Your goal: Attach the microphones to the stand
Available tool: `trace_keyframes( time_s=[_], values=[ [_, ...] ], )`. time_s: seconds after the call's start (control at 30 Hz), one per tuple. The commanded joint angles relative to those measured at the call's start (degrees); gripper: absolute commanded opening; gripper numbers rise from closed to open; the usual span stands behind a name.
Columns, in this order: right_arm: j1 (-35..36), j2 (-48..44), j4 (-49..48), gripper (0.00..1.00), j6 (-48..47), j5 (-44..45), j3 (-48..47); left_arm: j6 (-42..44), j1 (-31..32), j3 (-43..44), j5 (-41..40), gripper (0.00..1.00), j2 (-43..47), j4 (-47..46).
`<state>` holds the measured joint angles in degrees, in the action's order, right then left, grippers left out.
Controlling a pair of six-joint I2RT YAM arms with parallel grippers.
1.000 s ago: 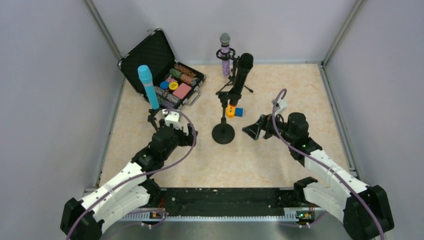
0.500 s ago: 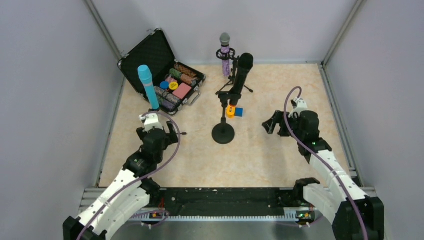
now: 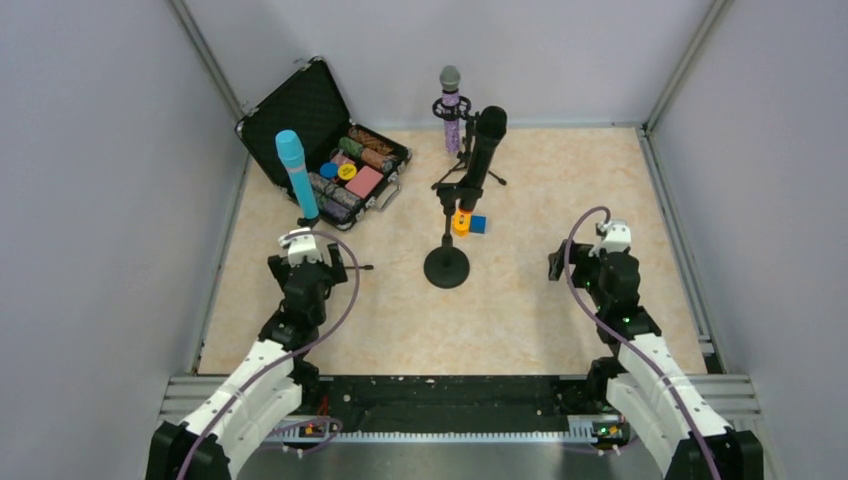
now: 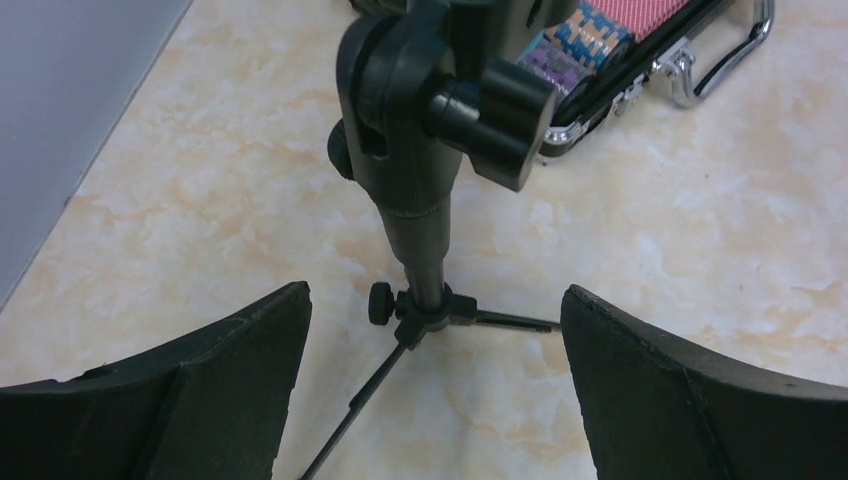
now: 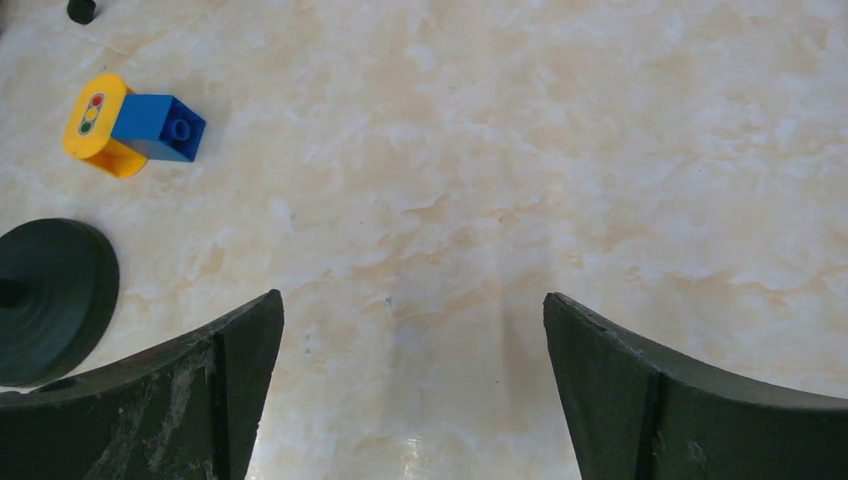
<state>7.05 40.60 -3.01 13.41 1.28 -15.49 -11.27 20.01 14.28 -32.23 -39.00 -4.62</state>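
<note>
Standing tilted in the clip of the round-base stand (image 3: 447, 266) at the middle of the desk (image 3: 560, 180), the black microphone (image 3: 484, 150) is seen. The glittery purple microphone (image 3: 451, 112) is seated upright on a tripod (image 3: 443, 184) behind that stand, and the light-blue microphone (image 3: 296, 176) is carried on a small tripod (image 4: 415, 230) to its left. Both are spread open and empty: the left tool (image 4: 435, 292) is held close to the small tripod, the right tool (image 5: 413, 300) over bare desk right of the stand.
</note>
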Motion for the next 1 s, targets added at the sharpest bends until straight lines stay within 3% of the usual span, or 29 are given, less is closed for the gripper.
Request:
trace_keyframes(
  time_s=[0.0,0.23,0.43,0.67,0.97],
  values=[
    [-0.6,-3.1,-10.4,0.99,-4.8,3.1,3.0,5.3,-2.8,-4.2,3.2,0.99,-1.7,-18.2],
    [-0.6,-10.8,-26.5,0.98,-6.7,7.9,16.7,10.8,-6.7,-9.7,8.6,0.99,-10.6,-36.5],
    [-0.6,-10.1,-33.9,0.98,-7.9,13.7,19.5,15.5,-9.7,-10.9,12.9,0.99,-15.4,-46.0],
    [-0.6,2.1,-50.2,0.99,-10.8,16.9,20.8,18.7,-12.9,-9.4,16.5,0.99,-23.7,-53.9],
    [-0.6,24.2,-69.9,0.99,-13.0,13.9,16.6,22.0,-15.7,-6.0,20.7,0.99,-30.7,-56.6]
  ],
)
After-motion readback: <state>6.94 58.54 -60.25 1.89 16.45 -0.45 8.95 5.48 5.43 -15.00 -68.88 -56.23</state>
